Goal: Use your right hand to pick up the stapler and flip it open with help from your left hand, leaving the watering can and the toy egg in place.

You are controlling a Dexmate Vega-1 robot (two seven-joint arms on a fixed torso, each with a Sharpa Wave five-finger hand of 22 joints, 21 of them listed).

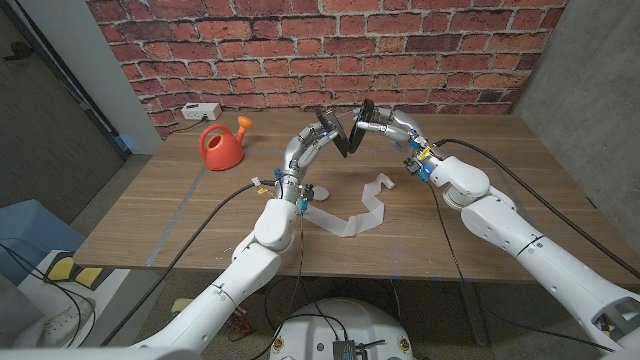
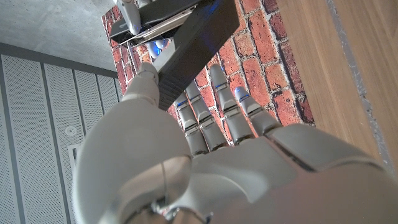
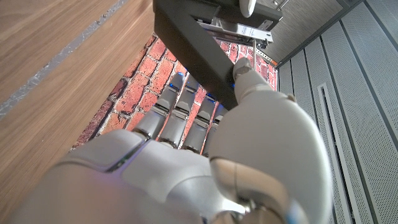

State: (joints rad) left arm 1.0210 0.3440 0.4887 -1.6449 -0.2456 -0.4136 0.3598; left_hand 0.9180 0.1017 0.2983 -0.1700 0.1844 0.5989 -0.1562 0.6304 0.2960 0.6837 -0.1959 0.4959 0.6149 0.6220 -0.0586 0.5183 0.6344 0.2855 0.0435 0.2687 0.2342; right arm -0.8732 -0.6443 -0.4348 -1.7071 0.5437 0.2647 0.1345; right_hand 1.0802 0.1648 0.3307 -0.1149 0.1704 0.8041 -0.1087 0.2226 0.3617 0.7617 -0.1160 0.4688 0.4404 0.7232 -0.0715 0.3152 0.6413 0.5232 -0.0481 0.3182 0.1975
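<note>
Currently mid-flip: left hand [image 1: 322, 132] pinches one black leaf of the stapler [image 1: 349, 130], right hand [image 1: 378, 122] clamps the other, tool aloft between them and splayed in a V; next, I'd say, widen the hinge steadily without slipping.

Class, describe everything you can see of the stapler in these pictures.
The stapler is black with a silvery metal inner rail, seen in the wrist views. It is held in the air above the table's far middle, swung open into a V. The left hand grips one arm of it and the right hand the other. It touches nothing else.
</note>
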